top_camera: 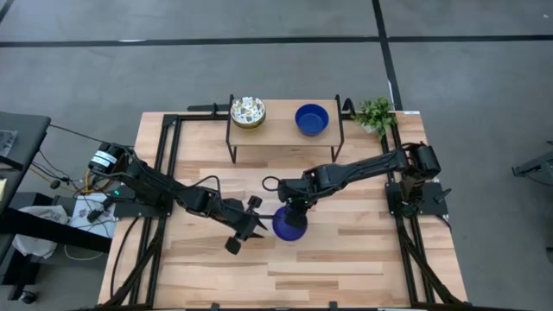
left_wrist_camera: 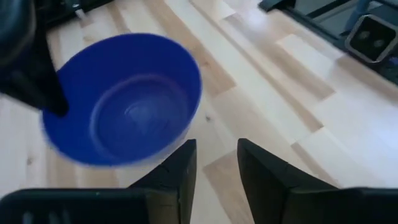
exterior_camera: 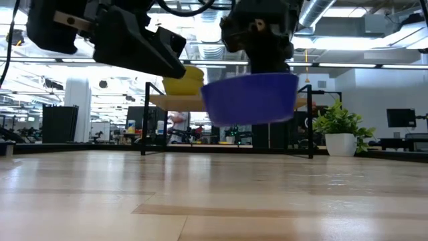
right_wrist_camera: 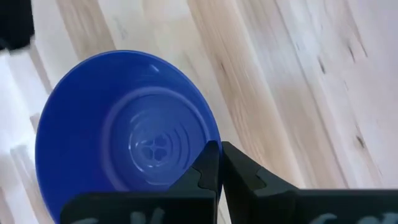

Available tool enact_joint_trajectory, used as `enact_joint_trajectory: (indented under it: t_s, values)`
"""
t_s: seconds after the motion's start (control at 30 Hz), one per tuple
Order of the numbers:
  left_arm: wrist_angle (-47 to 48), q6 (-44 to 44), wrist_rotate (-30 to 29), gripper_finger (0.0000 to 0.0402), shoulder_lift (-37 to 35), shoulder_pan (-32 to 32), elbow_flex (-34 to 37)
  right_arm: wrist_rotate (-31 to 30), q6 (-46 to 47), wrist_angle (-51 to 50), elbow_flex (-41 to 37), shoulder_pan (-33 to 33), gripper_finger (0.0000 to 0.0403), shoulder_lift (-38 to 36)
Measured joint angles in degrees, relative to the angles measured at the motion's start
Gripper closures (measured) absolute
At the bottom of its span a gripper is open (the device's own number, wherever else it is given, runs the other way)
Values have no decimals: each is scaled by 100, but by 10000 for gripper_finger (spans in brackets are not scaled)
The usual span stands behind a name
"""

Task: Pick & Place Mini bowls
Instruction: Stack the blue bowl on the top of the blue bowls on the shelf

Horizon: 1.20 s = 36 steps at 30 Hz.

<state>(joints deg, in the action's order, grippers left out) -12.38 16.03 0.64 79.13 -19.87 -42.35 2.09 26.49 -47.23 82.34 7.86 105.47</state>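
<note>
A glossy blue mini bowl (top_camera: 289,223) hangs above the middle of the table in my right gripper (top_camera: 296,210), which is shut on its rim. In the low view the bowl (exterior_camera: 249,98) is clear of the wood and slightly tilted. My left gripper (left_wrist_camera: 216,144) stands open just to the bowl's left, with nothing between its fingers; the bowl (left_wrist_camera: 124,99) lies beside them. At the far edge a small rack (top_camera: 285,131) carries a floral mini bowl (top_camera: 248,111) and another blue mini bowl (top_camera: 312,119), each resting on its base. My right gripper pinches the bowl's wall at the rim (right_wrist_camera: 214,138), one finger (right_wrist_camera: 205,167) inside the bowl and the other outside. The fingers come from above, slanting steeply down. The bowl hangs below them, mouth up, a little tilted and lifted clear of the table.
A potted plant (top_camera: 375,113) stands at the far right corner beside the rack. Black frame rails (top_camera: 169,147) run along the table's left and right sides. Bare wood (top_camera: 346,259) stretches toward the near edge.
</note>
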Motion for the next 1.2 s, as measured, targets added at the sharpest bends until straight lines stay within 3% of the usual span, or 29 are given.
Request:
enact_joint_trajectory:
  t_s: [0.4,0.67,0.83,1.07,1.2]
  values:
    - [519,-8,-404,286,-182,13,0,-138,-1,-198,-1,245,403,-616]
    - [1433,-515,-533,285,-1014,3,3,-676,141,-230,1,640,403,-1087]
    - [1473,-613,-533,286,-1709,-13,476,-825,303,-353,-1,867,403,-1186]
    - [288,-381,-537,285,-2505,10,1186,-831,303,-376,-1,974,403,-1189]
    - [-863,-317,-906,286,-2710,130,1309,-831,259,-461,-1,874,403,-1249]
